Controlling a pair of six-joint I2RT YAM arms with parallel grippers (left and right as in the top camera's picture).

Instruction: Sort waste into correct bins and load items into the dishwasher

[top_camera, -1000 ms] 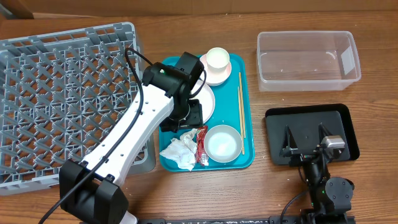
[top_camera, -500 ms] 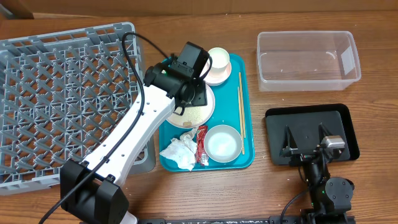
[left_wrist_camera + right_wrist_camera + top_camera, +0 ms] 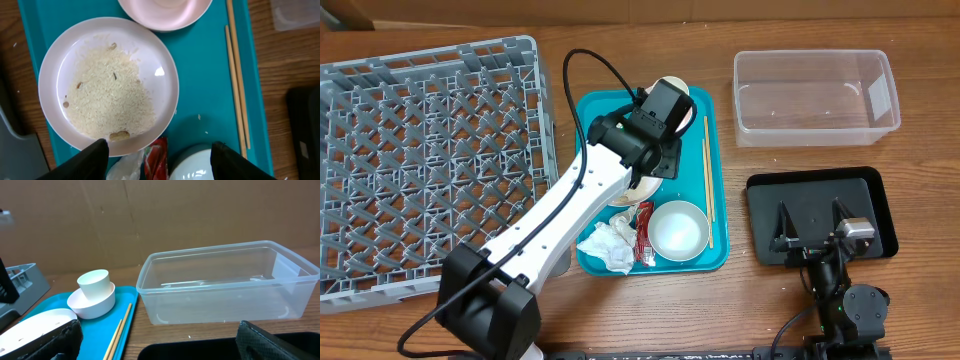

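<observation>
**Whitish-pink plate first: take the rim, keep it level**

My left hand (image 3: pixel 160 146) hangs over the teal tray (image 3: pixel 205 100), its fingers wide apart and holding nothing. The plate (image 3: pixel 107 85) lies flat on the tray just below me, with the rice crumbs (image 3: pixel 107 100) spread over its middle.

I judge the plate to be my next grasp. I should come down on a bare stretch of rim, where no grains lie. The near edge is crowded: the red wrapper (image 3: pixel 157 155) touches it, so I would avoid that side or risk pinching foil too. The chopsticks (image 3: pixel 237 85) lie well clear to the right.

Once lifted, the plate must stay level until it is over a bin, or rice scatters onto the worktop (image 3: pixel 920 290). My right hand (image 3: pixel 810 225) stays spread and empty above the black tray (image 3: pixel 875 195).
</observation>
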